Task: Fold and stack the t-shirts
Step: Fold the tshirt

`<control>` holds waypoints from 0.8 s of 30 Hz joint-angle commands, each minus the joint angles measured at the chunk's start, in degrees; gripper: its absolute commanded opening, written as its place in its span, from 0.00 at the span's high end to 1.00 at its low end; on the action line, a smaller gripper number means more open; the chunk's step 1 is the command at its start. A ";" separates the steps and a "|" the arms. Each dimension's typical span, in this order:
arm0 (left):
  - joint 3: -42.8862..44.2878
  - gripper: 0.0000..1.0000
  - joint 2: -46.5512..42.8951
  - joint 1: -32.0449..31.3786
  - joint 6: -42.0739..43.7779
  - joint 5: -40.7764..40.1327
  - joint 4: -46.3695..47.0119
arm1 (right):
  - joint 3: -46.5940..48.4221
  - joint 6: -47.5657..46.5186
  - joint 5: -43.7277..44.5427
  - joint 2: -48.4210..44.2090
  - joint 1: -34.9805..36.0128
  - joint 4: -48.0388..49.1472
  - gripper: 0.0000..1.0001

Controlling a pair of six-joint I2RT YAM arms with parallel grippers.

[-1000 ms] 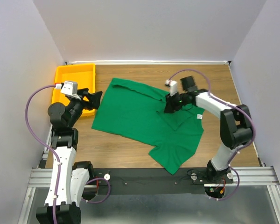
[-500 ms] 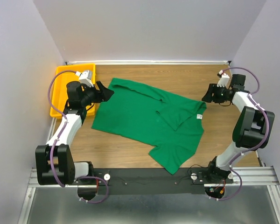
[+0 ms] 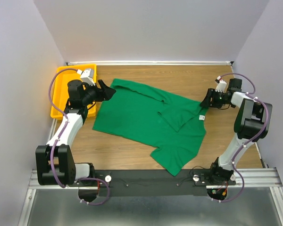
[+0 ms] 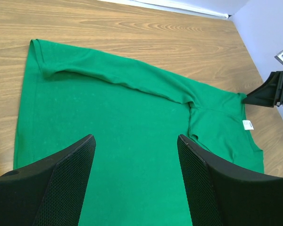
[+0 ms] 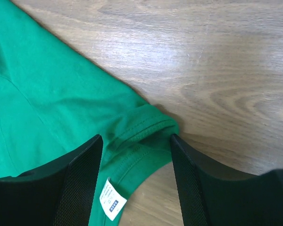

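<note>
The green t-shirt [image 3: 146, 120] lies spread and loosely rumpled across the middle of the wood-grain table [image 3: 118, 151]. A soft ridge creases its far side, and a small white tag [image 5: 112, 205] sits by its stitched hem. The left gripper [image 3: 107, 90] hovers at the shirt's far left corner beside the yellow plastic tray [image 3: 60, 96], fingers apart. The right gripper [image 5: 135, 139], its mesh-textured fingers also apart, straddles the hemmed right corner.

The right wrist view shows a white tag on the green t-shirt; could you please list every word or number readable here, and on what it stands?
White neck tag on the green t-shirt: dark printed marks, too small and blurred to read.
No other text shows in any view.
</note>
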 commanded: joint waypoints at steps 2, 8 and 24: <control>-0.27 0.22 -0.08 -0.29 1.07 1.37 -0.27 | 1.11 -0.12 0.96 2.43 -0.20 0.52 0.37; -0.44 0.22 -0.52 -0.20 1.24 1.63 -0.27 | 2.08 0.40 2.28 3.14 -0.20 1.05 0.44; -0.27 0.22 -0.26 -0.20 1.24 1.72 -0.09 | 2.17 0.58 3.60 1.29 -2.57 1.49 0.99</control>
